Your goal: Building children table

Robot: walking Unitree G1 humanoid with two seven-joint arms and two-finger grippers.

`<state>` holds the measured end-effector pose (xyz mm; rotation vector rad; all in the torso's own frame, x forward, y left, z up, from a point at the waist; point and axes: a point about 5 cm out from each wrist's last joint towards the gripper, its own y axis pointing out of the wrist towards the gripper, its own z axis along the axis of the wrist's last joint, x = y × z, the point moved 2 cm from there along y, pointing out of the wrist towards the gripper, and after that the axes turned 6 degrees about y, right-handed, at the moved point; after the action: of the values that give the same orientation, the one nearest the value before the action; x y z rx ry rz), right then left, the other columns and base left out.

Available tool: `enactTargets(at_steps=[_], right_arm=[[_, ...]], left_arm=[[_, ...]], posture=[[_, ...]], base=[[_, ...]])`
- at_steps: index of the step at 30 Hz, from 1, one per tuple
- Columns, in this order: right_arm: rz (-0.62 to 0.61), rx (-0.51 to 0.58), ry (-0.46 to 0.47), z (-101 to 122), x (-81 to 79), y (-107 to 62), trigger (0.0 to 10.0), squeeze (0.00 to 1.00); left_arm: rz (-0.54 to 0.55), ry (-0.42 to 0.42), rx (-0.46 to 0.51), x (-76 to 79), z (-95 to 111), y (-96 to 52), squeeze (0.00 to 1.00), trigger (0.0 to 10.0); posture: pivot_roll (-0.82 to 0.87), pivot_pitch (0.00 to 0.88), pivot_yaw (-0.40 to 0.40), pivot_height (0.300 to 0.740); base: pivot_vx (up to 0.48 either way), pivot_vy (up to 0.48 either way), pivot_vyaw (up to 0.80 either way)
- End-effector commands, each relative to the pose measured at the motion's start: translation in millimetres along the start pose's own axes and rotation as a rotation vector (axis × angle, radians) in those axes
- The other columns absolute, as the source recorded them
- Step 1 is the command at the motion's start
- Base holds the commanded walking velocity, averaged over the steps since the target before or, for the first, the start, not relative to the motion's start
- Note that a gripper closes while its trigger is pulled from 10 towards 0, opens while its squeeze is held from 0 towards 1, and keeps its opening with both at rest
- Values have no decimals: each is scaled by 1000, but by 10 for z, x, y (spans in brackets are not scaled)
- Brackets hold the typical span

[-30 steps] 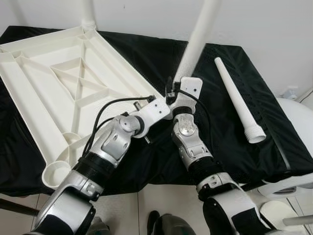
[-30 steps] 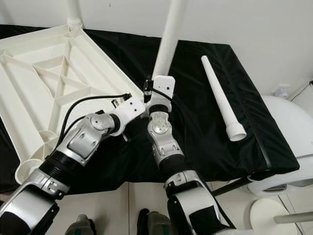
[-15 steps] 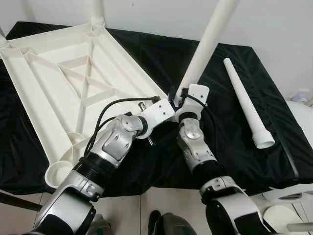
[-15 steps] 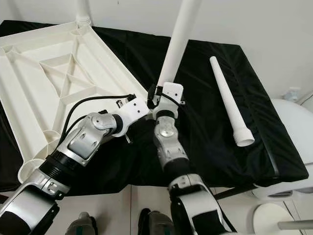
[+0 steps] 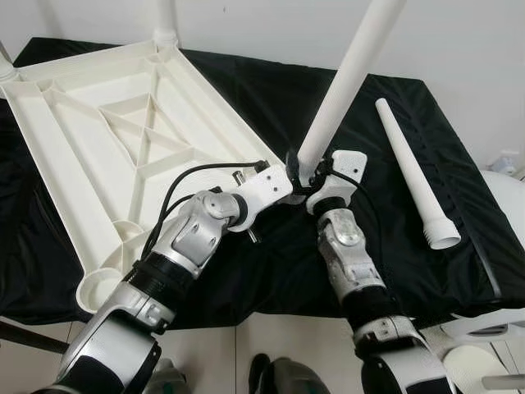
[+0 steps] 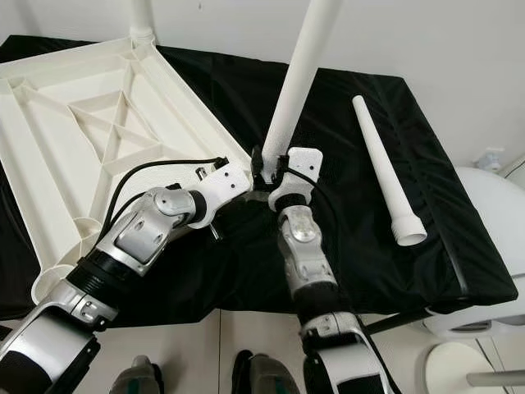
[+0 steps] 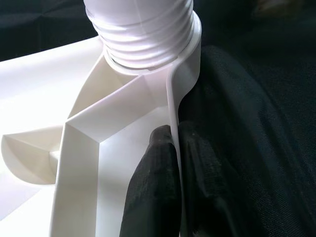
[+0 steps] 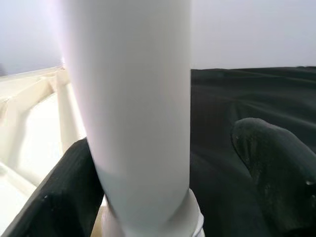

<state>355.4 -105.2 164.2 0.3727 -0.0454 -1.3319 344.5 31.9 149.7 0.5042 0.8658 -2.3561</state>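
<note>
The white table top (image 5: pixel 98 156) lies upside down on a black cloth. A white leg (image 5: pixel 349 78) stands tilted in its corner socket (image 7: pixel 143 34), where the thread shows. My left gripper (image 7: pixel 177 148) is shut on the table top's rim just beside that socket. My right gripper (image 8: pixel 165 138) is open around the leg's lower end. One of its fingers (image 8: pixel 64 192) touches the leg, and the other stands apart from it. A loose leg (image 5: pixel 410 176) lies on the cloth to the right.
Another leg (image 5: pixel 164 16) stands at the far corner. An open round socket (image 5: pixel 97 289) sits at the near left corner, by the cloth's front edge. A white rounded object (image 5: pixel 509 189) stands off the right side. Tiled floor lies below.
My right wrist has swung to the right around the foot of the standing leg. The left gripper keeps its hold on the rim. The camera shifted a little.
</note>
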Motion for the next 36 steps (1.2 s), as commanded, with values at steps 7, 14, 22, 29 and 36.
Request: enactTargets(at_steps=[7, 14, 22, 29, 36], right_arm=[[172, -17, 6, 142, 126, -159, 10000, 0], [255, -56, -17, 177, 211, -212, 10000, 0], [364, -137, -39, 194, 394, -198, 10000, 0], [479, -217, -2, 118, 362, -140, 10000, 0], [553, -257, 1, 66, 296, -45, 10000, 0]], left_arm=[[-9, -11, -110, 44, -329, 14, 0, 10000], [-10, -3, -112, 32, -327, 16, 0, 10000], [-16, 9, -95, 48, -274, 20, 0, 10000], [-22, 13, -82, 67, -235, 28, 0, 10000], [-19, 13, -78, 61, -218, 34, 0, 10000]], posture=[[57, 72, -88, 740], [52, 60, -84, 740], [55, 48, -85, 740], [61, 57, -87, 740], [67, 59, -93, 740]], base=[[0, 0, 0], [0, 0, 0], [0, 0, 0], [0, 0, 0], [0, 0, 0]])
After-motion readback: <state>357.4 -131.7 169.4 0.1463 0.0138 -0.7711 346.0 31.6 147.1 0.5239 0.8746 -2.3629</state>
